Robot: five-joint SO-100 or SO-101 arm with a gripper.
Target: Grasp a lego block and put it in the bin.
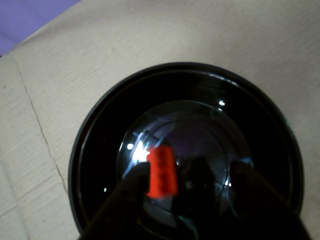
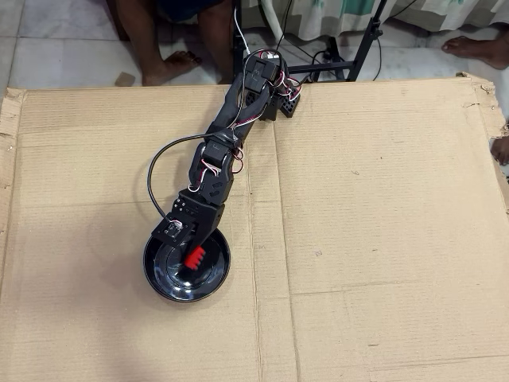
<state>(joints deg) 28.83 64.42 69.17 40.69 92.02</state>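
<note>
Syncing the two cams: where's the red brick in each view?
Wrist view: brick low centre, over the bowl's base.
Overhead view: brick lower left, at the arm's tip above the bowl.
Shared landmark: the black bowl.

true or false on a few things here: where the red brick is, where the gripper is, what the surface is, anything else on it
1. The lego block is over the bin. True.
2. The gripper is parked far from the bin. False: it hangs above the bin's inside.
3. The bin sits on cardboard. True.
4. The bin is white. False: it is glossy black.
5. Several more bricks lie on the cardboard. False: only one red brick shows, at the gripper.
</note>
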